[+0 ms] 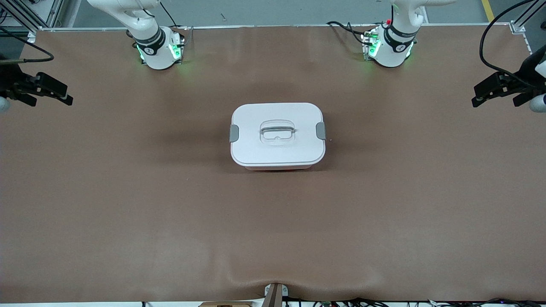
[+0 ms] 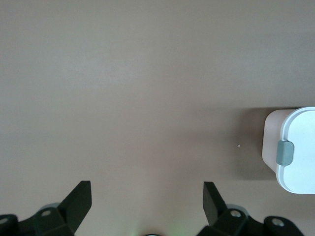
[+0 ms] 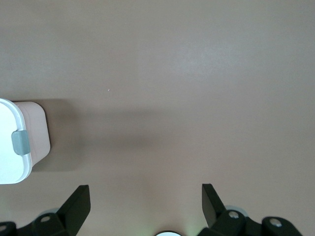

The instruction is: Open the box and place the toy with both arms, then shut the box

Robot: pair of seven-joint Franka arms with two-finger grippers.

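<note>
A brown table [image 1: 128,204] seen from a high camera, with two white robot arms based along its upper edge. At the middle of the table sits the box [image 1: 277,135] — a rounded-rectangular tub with pink translucent walls, covered by a white lid [image 1: 277,149]. The lid is on. A grey clip [image 1: 234,133] sits on the lid's edge toward the right arm's end of the table, a second grey clip [image 1: 320,130] sits on the edge toward the left arm's end, and a recessed grey handle [image 1: 277,131] lies in the lid's centre. The toy does not show in any view.

The left gripper [image 1: 484,91] hangs in the air over the left arm's end of the table, well apart from the box, its black fingers spread wide and holding nothing. From its wrist camera, the two fingertips [image 2: 78,199] frame bare table, and the box [image 2: 293,150] lies off to one side of the gripper, with one grey clip [image 2: 284,153] facing it.

The right gripper [image 1: 59,94] hangs over the right arm's end of the table, also well apart from the box — its fingers are spread wide and empty too. From its wrist camera, the fingertips [image 3: 78,199] again frame bare table, and the box [image 3: 22,142] lies to one side of the gripper, its near grey clip [image 3: 19,142] turned toward it.

The box lies between the two grippers, touched by neither.
</note>
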